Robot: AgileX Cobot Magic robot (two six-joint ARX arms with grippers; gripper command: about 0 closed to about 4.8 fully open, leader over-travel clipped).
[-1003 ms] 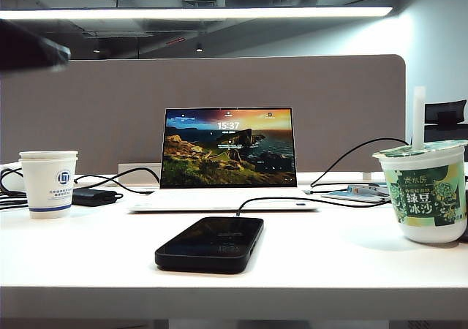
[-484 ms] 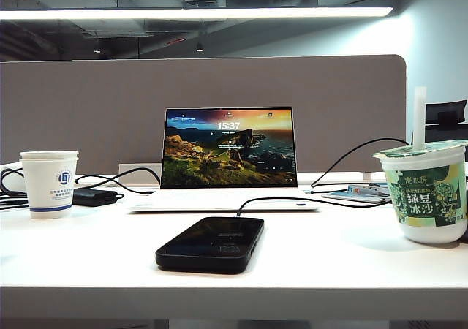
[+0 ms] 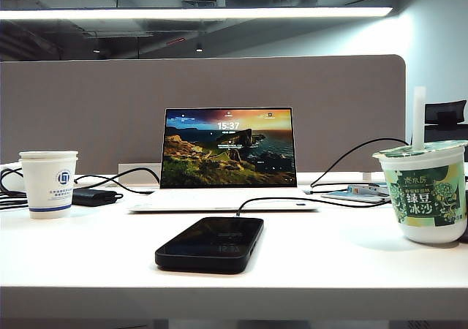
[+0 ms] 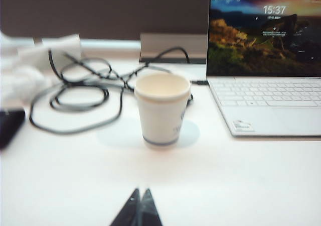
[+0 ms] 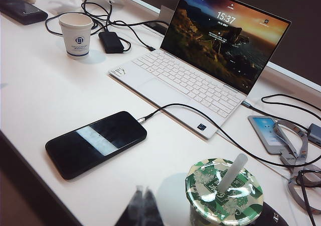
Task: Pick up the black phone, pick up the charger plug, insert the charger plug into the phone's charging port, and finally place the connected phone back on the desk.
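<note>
Task status: the black phone [image 3: 210, 244] lies flat on the desk [image 3: 88, 256], and the charger plug [image 5: 141, 119] appears seated in its short edge. The final step, setting down the connected phone, is judged complete. No further grasp is called for; the next move is only to keep both arms clear of the cable.

Left to right:

- Left gripper [image 4: 139, 208]: tips pressed together, holding nothing. A paper cup [image 4: 162, 109] stands directly ahead of it, and loose cable coils [image 4: 75, 93] lie beyond the cup and off to one side. The phone does not appear in this view.
- Phone: in front of the laptop [image 3: 228, 161], screen up, cable running from its far edge.
- Right gripper [image 5: 142, 206]: tips pressed together, empty. The phone lies just ahead of it and to one side; a sealed green drink cup [image 5: 223, 191] stands close beside it.

View differences: the exterior view shows neither gripper and hides the plug joint behind the phone body. Only the right wrist view shows the plug meeting the phone. Only the left wrist view shows the cable coils in full.
</note>
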